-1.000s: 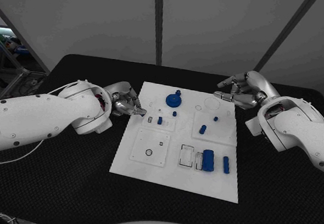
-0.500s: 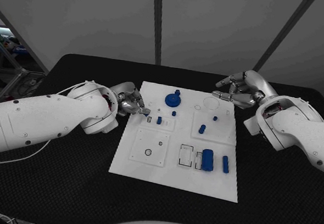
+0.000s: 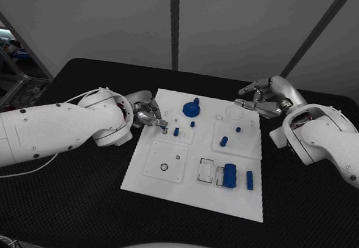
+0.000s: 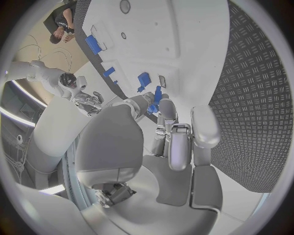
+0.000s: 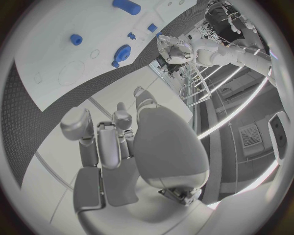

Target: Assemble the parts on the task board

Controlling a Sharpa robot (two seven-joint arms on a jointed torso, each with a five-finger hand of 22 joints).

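White and flat, the task board (image 3: 197,181) lies on the textured black surface (image 3: 74,191) carrying small blue parts (image 3: 229,175). Left hand (image 3: 150,115) pinches a blue piece (image 4: 157,94) at the board's left edge. Right hand (image 3: 264,96), fingers curled on nothing, hovers beyond its far corner.

place: robotics lab | evidence: black test table (image 3: 63,208) fenced by grey partition panels (image 3: 235,27); metal rack (image 5: 199,83) and ceiling light strips (image 5: 235,115) beyond
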